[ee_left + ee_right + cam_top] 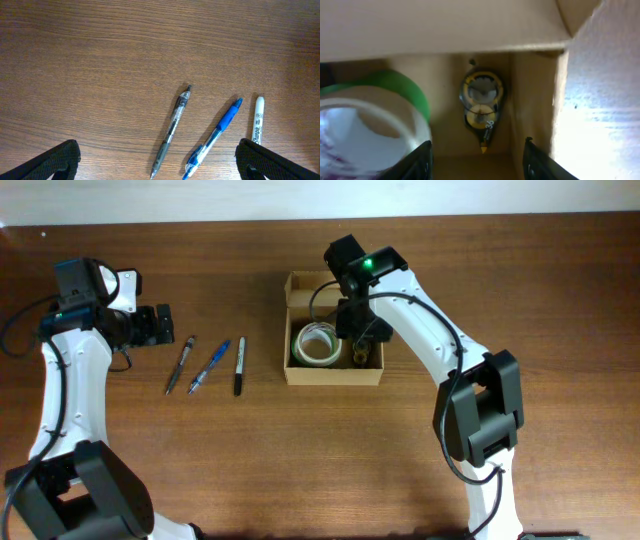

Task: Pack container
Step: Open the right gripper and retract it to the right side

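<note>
Smooth wood-grain table [100, 60]; matt tan cardboard container [333, 375]; left of it, glossy plastic pens [171, 127]; shiny tape roll [316, 343] inside.

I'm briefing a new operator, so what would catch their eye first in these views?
The right gripper hangs open over the container, mid-table, which holds a tape roll and a yellow-and-black correction tape dispenser. Left of it lie a black pen, a blue pen and a Sharpie marker in a row, with the left gripper open beside them.
</note>
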Robot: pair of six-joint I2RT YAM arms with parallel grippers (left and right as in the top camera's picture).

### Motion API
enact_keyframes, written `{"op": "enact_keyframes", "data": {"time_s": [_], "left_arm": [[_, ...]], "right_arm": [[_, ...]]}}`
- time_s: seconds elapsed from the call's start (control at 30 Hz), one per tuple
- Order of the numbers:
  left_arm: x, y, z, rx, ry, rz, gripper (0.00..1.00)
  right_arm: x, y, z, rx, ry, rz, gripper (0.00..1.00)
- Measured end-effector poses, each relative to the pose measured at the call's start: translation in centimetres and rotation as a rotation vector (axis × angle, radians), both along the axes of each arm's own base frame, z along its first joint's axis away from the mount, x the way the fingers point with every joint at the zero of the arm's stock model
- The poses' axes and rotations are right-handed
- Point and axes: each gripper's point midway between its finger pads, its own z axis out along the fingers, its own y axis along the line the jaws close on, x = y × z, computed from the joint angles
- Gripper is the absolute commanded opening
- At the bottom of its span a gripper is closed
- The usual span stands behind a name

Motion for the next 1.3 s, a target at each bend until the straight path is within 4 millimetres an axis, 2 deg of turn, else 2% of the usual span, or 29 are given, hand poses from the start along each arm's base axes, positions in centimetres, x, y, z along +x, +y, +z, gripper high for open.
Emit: {"op": "enact_keyframes", "data": {"time_s": [0.07,0.2,0.33,0.5,0.57,0.6,0.7,0.8,0.83,0.9,0.97,1.07,1.17,1.3], "left_arm": [[0.0,0.0,0.0,0.000,0.000,0.000,0.99],[0.0,0.0,0.0,0.000,0.000,0.000,0.99],[0.0,0.0,0.0,0.000,0.000,0.000,1.00],[0.0,0.0,0.0,0.000,0.000,0.000,0.99],[0.0,0.0,0.0,0.000,0.000,0.000,0.99],[0.0,0.0,0.0,0.000,0.000,0.000,0.99],[0.0,0.0,0.0,0.000,-0.001,0.000,1.00],[0.0,0.0,0.0,0.000,-0.001,0.000,0.99],[0.0,0.0,0.0,0.000,-0.001,0.000,0.99],[0.0,0.0,0.0,-0.001,-0.001,-0.001,0.99],[0.0,-0.1,0.0,-0.005,-0.002,-0.003,0.99],[-0.6,-0.7,-0.1,-0.034,0.025,-0.013,0.99],[-1.4,-1.2,0.6,-0.058,0.061,-0.018,0.99],[-0.7,-1.0,5.2,-0.036,0.002,-0.027,0.99]], "right_arm": [[0.7,0.3,1.4,0.011,-0.030,0.035,0.56],[2.1,0.9,5.6,0.030,-0.115,0.107,0.57],[2.9,-0.1,13.0,-0.007,-0.258,0.171,0.61],[2.3,-3.4,23.3,-0.043,-0.498,0.161,0.64],[1.8,-5.8,26.7,-0.041,-0.581,0.118,0.64],[1.4,-7.6,28.3,-0.046,-0.615,0.084,0.64],[-0.2,-15.2,31.9,-0.087,-0.684,-0.080,0.70],[-2.5,-23.7,34.0,-0.136,-0.717,-0.302,0.74],[-3.5,-26.3,34.2,-0.144,-0.713,-0.368,0.77],[-5.0,-30.0,33.9,-0.139,-0.691,-0.470,0.78],[-5.8,-32.4,32.6,-0.112,-0.638,-0.531,0.84],[-6.2,-34.2,28.7,-0.062,-0.502,-0.581,0.99],[-6.0,-35.3,23.4,-0.014,-0.335,-0.605,0.99],[-5.5,-35.7,17.2,0.039,-0.172,-0.622,0.99]]}}
